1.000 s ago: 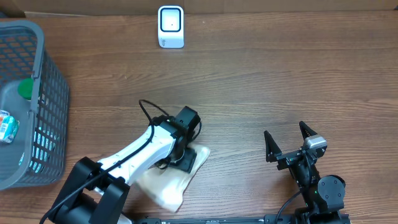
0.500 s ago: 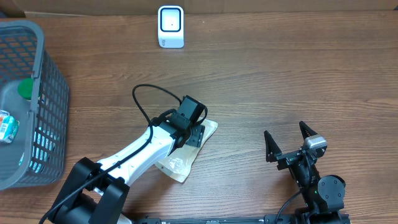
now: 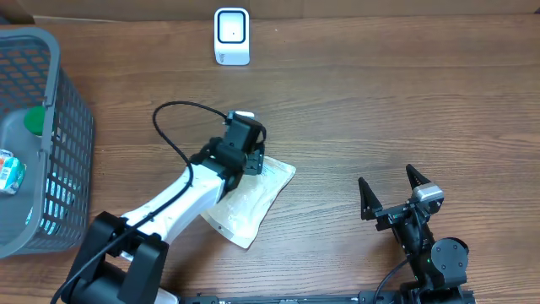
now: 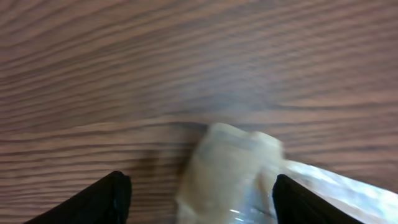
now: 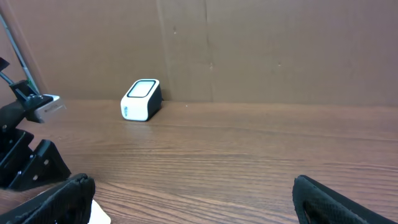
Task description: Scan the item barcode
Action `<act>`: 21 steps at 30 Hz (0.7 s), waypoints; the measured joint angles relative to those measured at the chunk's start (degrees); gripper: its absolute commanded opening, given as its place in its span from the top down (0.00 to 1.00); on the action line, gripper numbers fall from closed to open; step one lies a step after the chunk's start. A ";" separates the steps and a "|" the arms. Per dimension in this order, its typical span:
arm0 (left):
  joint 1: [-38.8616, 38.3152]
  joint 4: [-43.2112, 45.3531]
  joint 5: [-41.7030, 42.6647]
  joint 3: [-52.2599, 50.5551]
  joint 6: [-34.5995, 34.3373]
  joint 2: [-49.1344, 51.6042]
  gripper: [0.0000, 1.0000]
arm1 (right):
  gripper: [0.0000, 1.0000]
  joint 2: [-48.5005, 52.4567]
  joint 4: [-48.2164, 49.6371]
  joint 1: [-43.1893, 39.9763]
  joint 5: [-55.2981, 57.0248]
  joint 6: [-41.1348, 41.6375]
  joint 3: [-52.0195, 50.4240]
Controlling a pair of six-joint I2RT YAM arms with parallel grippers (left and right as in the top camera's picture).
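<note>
Left gripper (image 4: 199, 180) stands with its jaws wide apart. Both dark fingers (image 4: 115, 198) point down at the wood, and the blurred end of the clear pouch (image 3: 251, 201) lies between them. Bare wood shows between the pouch and one finger. Right gripper (image 3: 386, 179) is spread even wider, with nothing between its fingers.

The brown wooden table (image 3: 380, 101) fills the overhead view, and a cardboard wall (image 5: 261, 43) runs along its far edge. A grey mesh basket (image 3: 74, 127) stands at the left edge.

The white left arm (image 3: 173, 207) stretches from its base at the near-left edge diagonally toward the table's middle. Its wrist is bent over, so the black head sits above the pouch's far corner. A black cable (image 3: 169, 122) loops off the wrist to the left. The right arm (image 3: 439, 253) is folded low at the near-right edge, with its gripper raised and facing the far side of the table, well apart from the pouch.

The pouch lies flat and slanted on the wood. Its far end is under the left wrist and its near end points toward that arm's base. The white barcode scanner (image 3: 231, 35) sits near the far edge, well apart from the pouch.

Inside the basket are a green object (image 3: 34, 120) and a small printed packet (image 3: 8, 171).
</note>
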 measured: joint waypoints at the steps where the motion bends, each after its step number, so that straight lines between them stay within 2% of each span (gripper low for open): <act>1: 0.50 -0.07 0.28 0.00 0.07 0.00 0.20 | 0.00 0.00 0.04 0.00 -0.02 0.04 0.00; 4: 1.57 -2.89 2.16 0.57 1.38 0.00 0.18 | 0.00 0.00 -0.02 0.00 0.00 0.04 0.00; 9: 1.55 -13.90 9.79 6.29 7.89 0.00 0.20 | 0.00 0.00 0.02 0.00 -0.02 0.04 0.00; 15: 1.55 -23.54 19.26 9.25 18.67 -0.28 0.31 | 0.00 0.00 -0.02 0.00 -0.02 0.00 0.00; 18: 1.38 -24.55 22.51 9.25 23.58 -0.28 0.36 | 0.00 0.00 0.00 0.00 -0.02 0.02 0.00; 21: 0.90 -24.76 24.63 9.25 28.13 -0.28 0.37 | 0.00 0.00 0.00 0.00 -0.02 0.00 0.00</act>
